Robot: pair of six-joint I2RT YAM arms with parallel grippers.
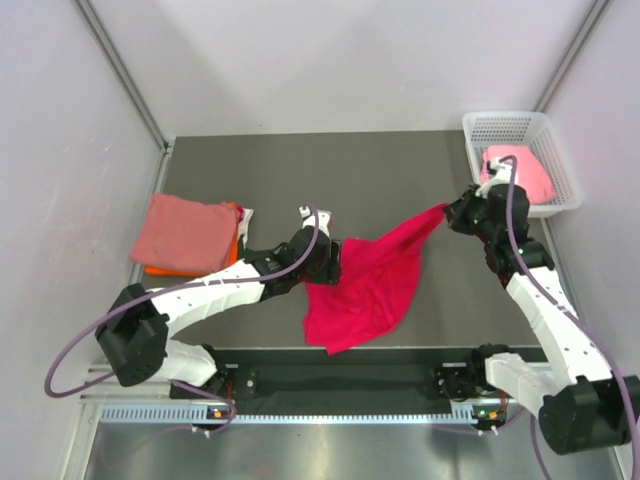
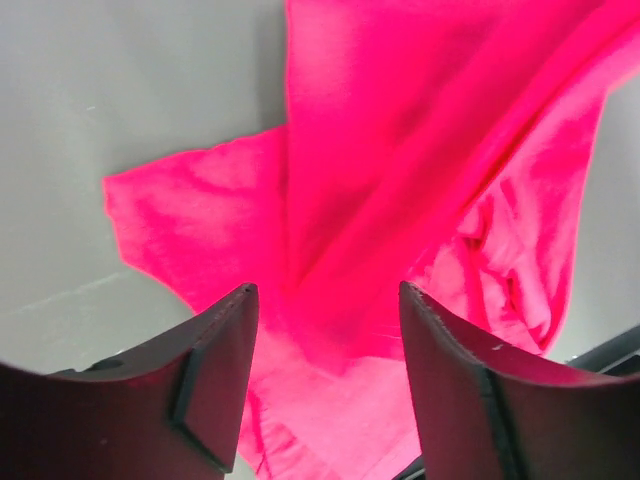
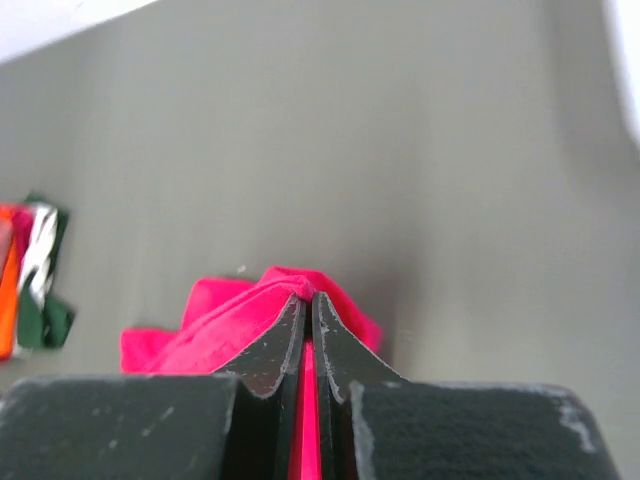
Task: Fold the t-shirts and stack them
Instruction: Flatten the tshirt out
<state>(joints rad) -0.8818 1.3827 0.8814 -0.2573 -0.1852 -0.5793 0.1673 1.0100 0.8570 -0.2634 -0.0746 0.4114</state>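
Top view, clock read with 12 at the far edge of the table.

Left arm: base at 7 o'clock, white links lying low and running toward 2 o'clock, wrist at table centre. Left gripper (image 1: 335, 258) sits at the 9 o'clock edge of the bright crimson-pink t-shirt (image 1: 370, 285) of soft cloth. Wrist view: jaws spread apart, released, nothing pinched. Both dark fingers (image 2: 215, 380) hang above the cloth, a long fold running past below the gap.

Right arm: base at 5 o'clock, forearm rising toward 12, wrist turned to 9 o'clock. Right gripper (image 1: 447, 212) is clenched on a corner of the crimson-pink t-shirt. Wrist view: jaws pressed together, a pinch of red cloth between the tips. That corner is lifted and drawn taut toward 2 o'clock. The rest of the shirt slopes down to the dark grey table (image 1: 300, 170) and lies crumpled just 5 o'clock of centre, reaching toward the near edge.

T-shirts, counted: at least five.
- One crimson-pink, as above.
- One dusty salmon t-shirt (image 1: 185, 232), folded flat, at 9 o'clock.
- One orange t-shirt (image 1: 160, 268), under the salmon one, showing only along its near and right edges.
- One white and dark green t-shirt, showing at the right edge of the same stack.
- One light pink t-shirt (image 1: 528, 178), bunched inside the white plastic mesh basket (image 1: 505, 120) at 2 o'clock, just beyond the right wrist.

Arms: two. Baskets: one.
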